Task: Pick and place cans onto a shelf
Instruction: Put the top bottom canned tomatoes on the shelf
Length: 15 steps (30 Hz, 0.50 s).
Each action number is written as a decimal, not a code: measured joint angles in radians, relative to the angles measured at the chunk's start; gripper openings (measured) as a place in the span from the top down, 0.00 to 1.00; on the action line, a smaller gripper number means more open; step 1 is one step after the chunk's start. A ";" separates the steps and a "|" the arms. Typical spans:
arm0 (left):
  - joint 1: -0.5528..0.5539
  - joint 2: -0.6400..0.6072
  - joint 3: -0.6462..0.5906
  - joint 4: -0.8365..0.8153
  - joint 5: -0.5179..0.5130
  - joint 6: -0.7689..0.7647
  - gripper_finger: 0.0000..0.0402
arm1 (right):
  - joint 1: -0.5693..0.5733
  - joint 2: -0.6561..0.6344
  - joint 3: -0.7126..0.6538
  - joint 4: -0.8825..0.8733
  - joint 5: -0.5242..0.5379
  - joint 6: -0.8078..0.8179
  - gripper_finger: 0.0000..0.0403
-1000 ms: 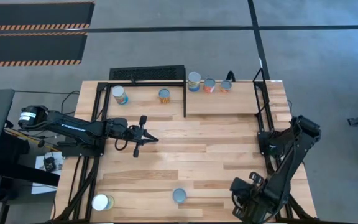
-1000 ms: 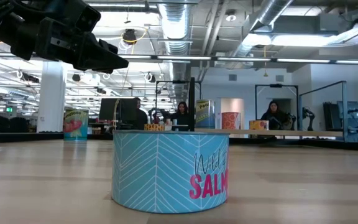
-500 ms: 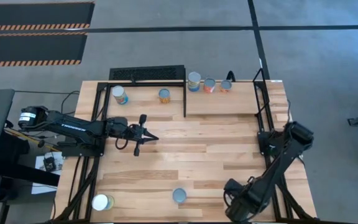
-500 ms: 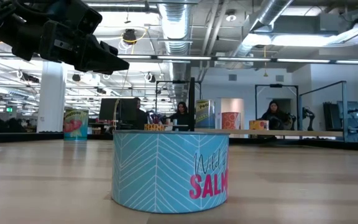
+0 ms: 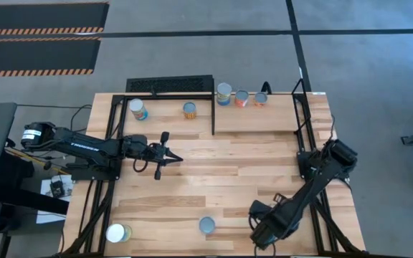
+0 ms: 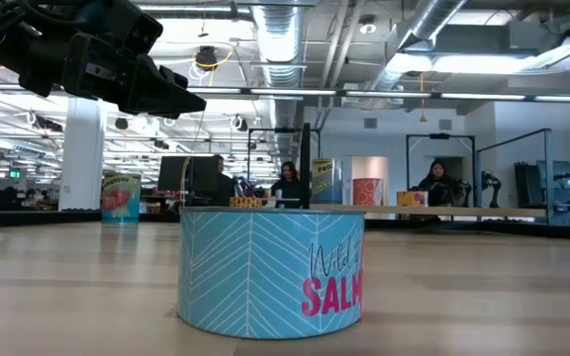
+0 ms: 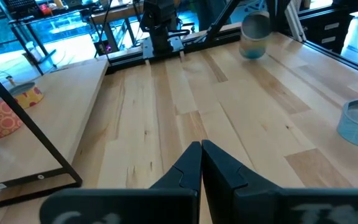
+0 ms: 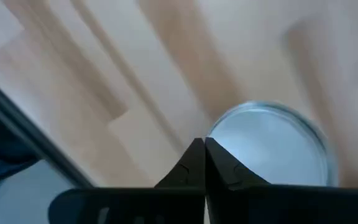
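Observation:
A short blue salmon can [image 5: 206,225] stands on its base on the tabletop near the front edge; it fills the low view [image 6: 270,272]. A white can [image 5: 117,233] stands at the front left corner. Two cans [image 5: 138,109] [image 5: 189,110] stand on the tabletop at the back left, and three more [image 5: 241,97] stand on the shelf, right of its black bar. My left gripper [image 5: 174,160] hovers shut over the table's left middle. My right gripper [image 5: 258,233] is shut and low, right of the salmon can. A can's silver top [image 8: 269,146] shows blurred just past its fingertips.
Black frame bars run along both table sides [image 5: 95,208] [image 5: 314,215]. A black mesh panel [image 5: 169,85] stands behind the table's back left part. The left wrist view shows a tall can [image 7: 255,36] far across the table near the right arm's base. People sit in the room beyond the table [image 6: 290,183].
My right gripper has gone along the near edge toward the table's left edge, closer to the salmon can, with its arm stretching out. The cans have not moved.

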 joint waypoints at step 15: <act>-0.001 0.000 0.000 -0.034 0.000 -0.056 1.00 | -0.079 -0.063 0.002 -0.144 0.137 -0.208 0.99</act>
